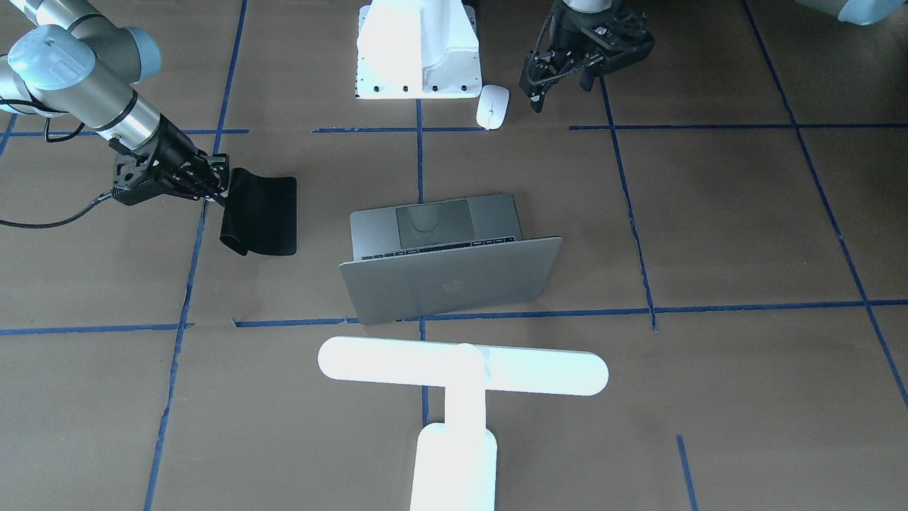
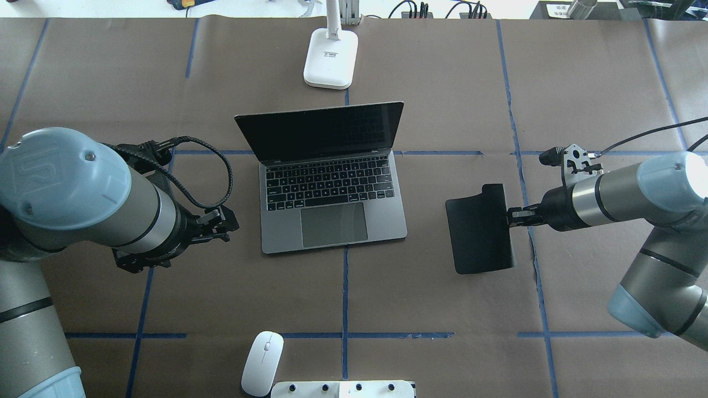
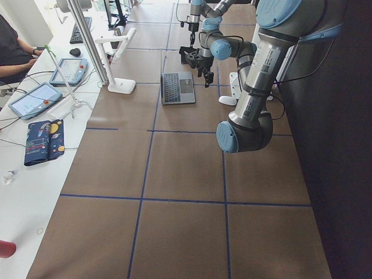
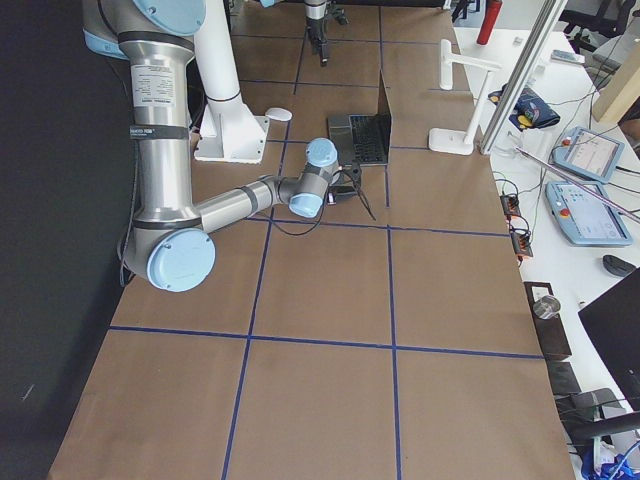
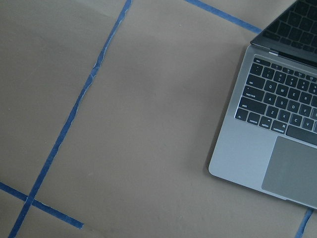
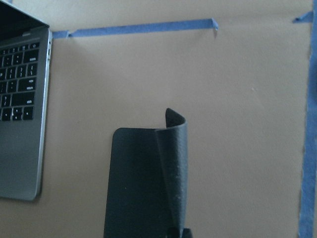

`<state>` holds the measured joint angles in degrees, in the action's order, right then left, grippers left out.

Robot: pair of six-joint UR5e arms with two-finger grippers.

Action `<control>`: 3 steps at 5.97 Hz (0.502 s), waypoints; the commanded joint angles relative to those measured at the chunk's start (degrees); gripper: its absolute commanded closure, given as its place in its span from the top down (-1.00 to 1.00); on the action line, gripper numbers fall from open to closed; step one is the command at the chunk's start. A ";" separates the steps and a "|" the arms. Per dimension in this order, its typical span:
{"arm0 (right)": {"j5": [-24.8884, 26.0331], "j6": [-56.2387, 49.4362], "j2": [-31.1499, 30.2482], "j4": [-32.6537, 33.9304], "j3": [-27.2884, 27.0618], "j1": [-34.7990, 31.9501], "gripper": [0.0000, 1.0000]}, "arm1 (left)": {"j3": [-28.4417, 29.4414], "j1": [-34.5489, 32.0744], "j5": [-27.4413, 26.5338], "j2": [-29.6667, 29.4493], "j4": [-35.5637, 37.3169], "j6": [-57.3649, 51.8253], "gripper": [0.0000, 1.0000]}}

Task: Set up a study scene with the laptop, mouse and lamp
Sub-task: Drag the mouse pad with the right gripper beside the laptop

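The grey laptop [image 2: 332, 221] stands open mid-table, its screen toward the far side and its lid [image 1: 454, 277] showing the logo. Close to the robot's base lies the white mouse [image 2: 263, 362], untouched on the paper. The white T-shaped lamp [image 1: 461, 365] stands behind the laptop, with its base [image 2: 330, 58] at the far edge. My left gripper [image 2: 227, 224] hovers left of the laptop, open and empty. My right gripper [image 2: 511, 215] is shut on the right edge of a black mat [image 2: 478, 232] right of the laptop. That edge is curled up [image 6: 173, 163].
A white boxy pedestal [image 1: 418, 50] with bolt holes stands at the robot's side, right beside the mouse. Blue tape lines grid the brown paper. A side desk with tablets [image 3: 35, 99] lies beyond the lamp.
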<state>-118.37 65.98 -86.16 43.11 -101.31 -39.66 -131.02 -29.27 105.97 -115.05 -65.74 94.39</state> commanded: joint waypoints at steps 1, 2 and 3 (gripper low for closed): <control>-0.02 0.02 6.93 -0.22 6.78 -1.81 -1.00 | -0.03 0.00 -0.06 -0.08 0.00 -0.08 1.00; -0.02 -0.07 8.89 -0.31 9.26 -2.87 -1.00 | -0.03 0.00 -0.06 -0.08 0.00 -0.08 1.00; -0.11 -0.07 10.99 -0.31 11.46 -3.57 -1.00 | 0.06 0.00 -0.06 -0.08 0.00 -0.08 1.00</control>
<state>-118.41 65.94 -77.28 42.83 -92.14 -42.46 -131.02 -29.27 105.91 -115.13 -65.74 94.31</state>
